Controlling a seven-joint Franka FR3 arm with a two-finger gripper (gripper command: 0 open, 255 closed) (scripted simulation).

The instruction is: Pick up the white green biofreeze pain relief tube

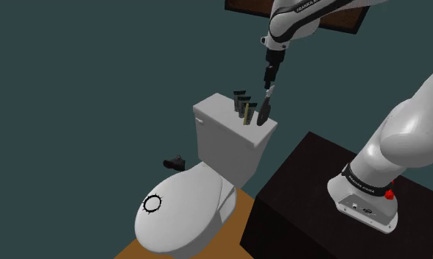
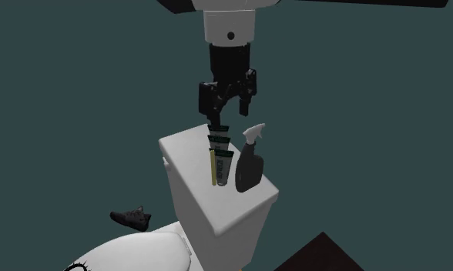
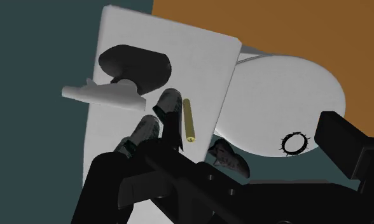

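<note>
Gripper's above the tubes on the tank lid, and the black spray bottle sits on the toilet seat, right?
No: the black spray bottle stands on the tank lid too, beside the tubes, as the second exterior view shows. The gripper is above the tubes.

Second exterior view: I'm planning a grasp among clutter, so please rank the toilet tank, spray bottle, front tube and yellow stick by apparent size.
1. toilet tank
2. spray bottle
3. front tube
4. yellow stick, about as tall as the tube but far thinner
</note>
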